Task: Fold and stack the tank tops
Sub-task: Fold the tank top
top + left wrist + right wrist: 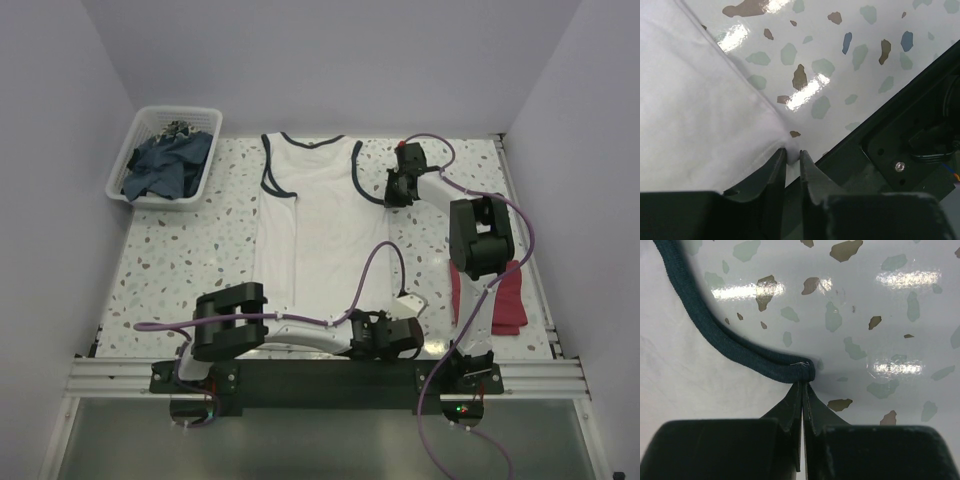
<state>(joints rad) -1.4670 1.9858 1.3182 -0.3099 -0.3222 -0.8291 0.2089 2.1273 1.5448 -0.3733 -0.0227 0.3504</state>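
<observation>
The white tank top [320,230] with navy trim lies in the middle of the table with its left side folded inward, neck towards the far side. My left gripper [392,335] sits at its near right hem corner. In the left wrist view the jaws [792,152] stand nearly together with a small bulge of the white cloth [700,115] pinched between the tips. My right gripper [398,190] is at the right armhole. In the right wrist view it [805,385] is shut on the end of the navy trim [740,352]. The dark red tank top [505,300] lies folded at the right, partly behind the right arm.
A white basket [125,155] holding dark blue cloth stands at the far left corner. The black base rail [900,130] runs along the near table edge, right beside the left gripper. White walls close in the table on three sides.
</observation>
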